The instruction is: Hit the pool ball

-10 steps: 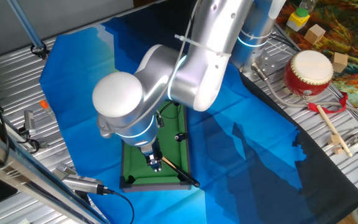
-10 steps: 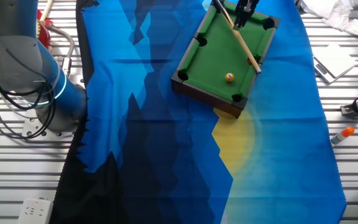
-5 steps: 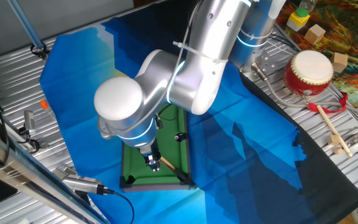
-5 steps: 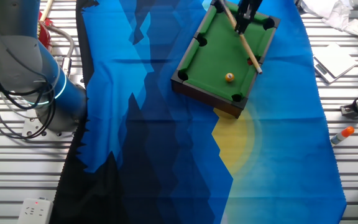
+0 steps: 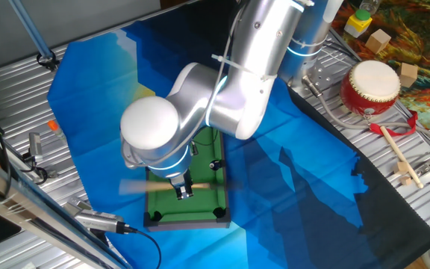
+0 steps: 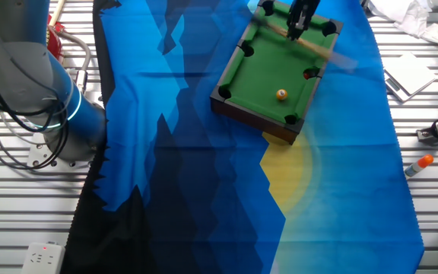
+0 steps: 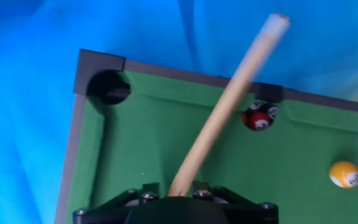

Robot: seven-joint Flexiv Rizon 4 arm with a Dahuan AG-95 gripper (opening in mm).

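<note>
Pincer (image 7: 182, 198): pinching a thin wooden cue (image 7: 229, 106) near its middle; low over one end of the toy pool table (image 6: 243, 70), seen from the hand view with the cue running up and away across the felt.

Cue: motion-blurred in both fixed views, so read as mid-swing; tip past the far rail in the hand view, not on the felt.

Pool ball (image 7: 344, 175): small glossy orange ball with a pale spot, resting alone on the green felt, well apart from the cue shaft, toward the end of the toy pool table away from the pincer (image 6: 281, 94).

Red ball (image 7: 258, 117): sits at a side pocket just beside the cue shaft; contact with the shaft cannot be told. Not the target.

Handling, judged: pool ball looks hard, smooth, very light; should roll freely on felt at a slight tap, skid off at a glancing one. Not a thing to grip; best met by the cue squarely on its middle, low and level.

Risk, judged: sweeping shaft likely to catch the red ball first.
</note>
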